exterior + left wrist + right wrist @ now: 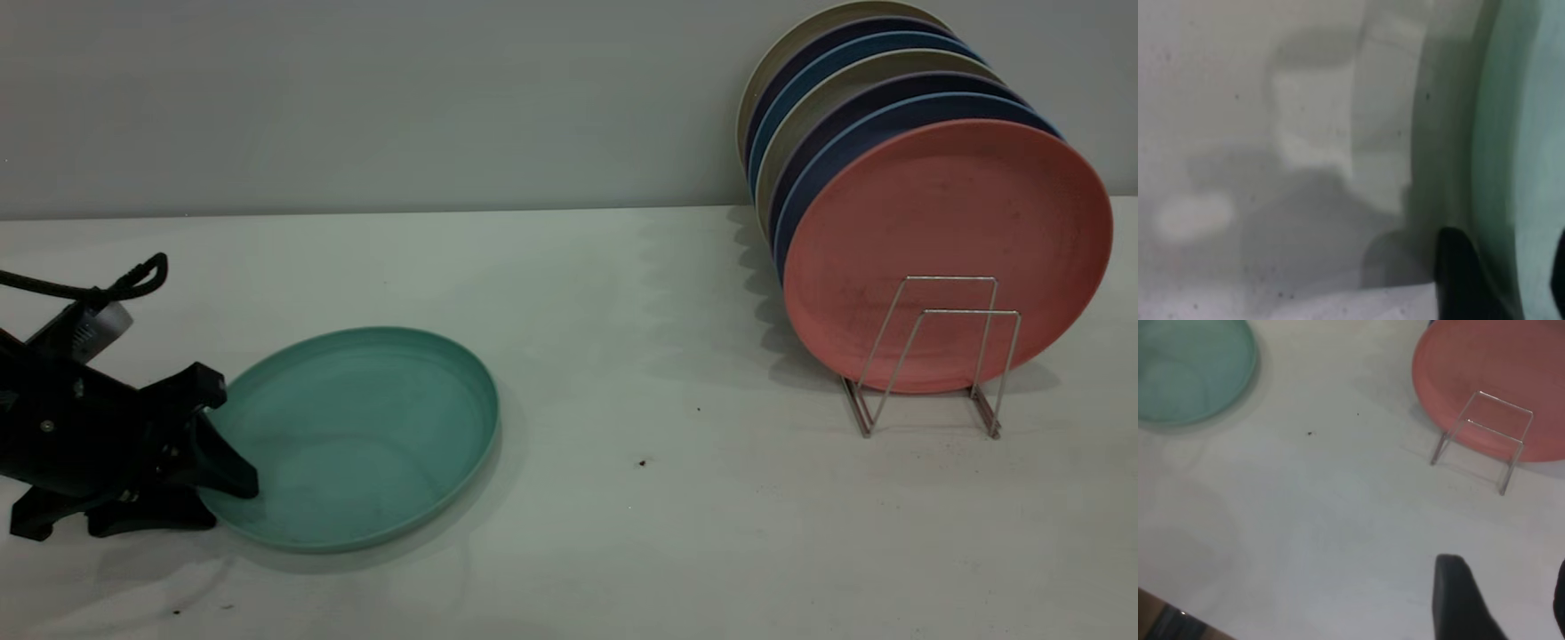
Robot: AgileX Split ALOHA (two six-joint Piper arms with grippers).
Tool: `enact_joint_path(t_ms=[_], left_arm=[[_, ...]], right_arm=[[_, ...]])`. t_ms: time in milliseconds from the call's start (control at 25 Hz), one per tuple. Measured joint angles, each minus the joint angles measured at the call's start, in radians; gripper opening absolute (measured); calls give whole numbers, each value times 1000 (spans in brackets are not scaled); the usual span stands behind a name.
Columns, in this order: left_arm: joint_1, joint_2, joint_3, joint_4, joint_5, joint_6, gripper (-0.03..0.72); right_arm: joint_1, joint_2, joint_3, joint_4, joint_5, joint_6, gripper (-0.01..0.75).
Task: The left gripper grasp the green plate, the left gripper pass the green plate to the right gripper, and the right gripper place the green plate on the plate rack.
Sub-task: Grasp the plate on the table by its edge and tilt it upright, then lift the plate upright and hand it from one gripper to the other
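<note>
The green plate (356, 436) lies on the white table at the left. It also shows in the left wrist view (1531, 133) and far off in the right wrist view (1185, 373). My left gripper (218, 502) is low at the plate's left rim, open, with one finger inside the rim and the other outside it, so it straddles the rim (1501, 280). The plate rack (942, 356) stands at the right, with two empty wire loops at its front (1485, 437). My right gripper (1501, 600) is open and empty above bare table, out of the exterior view.
A salmon-pink plate (942, 231) stands upright in the rack behind the front loops, also seen in the right wrist view (1491, 373). Several blue and beige plates (853, 80) stand behind it. A grey wall runs along the table's back edge.
</note>
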Motion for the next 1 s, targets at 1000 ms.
enact_joint_path(t_ms=[1000], left_arm=[[-60,-191,-133,38,127,167,14]], right_arm=[[0,336,-2,698,-122,-447,366]])
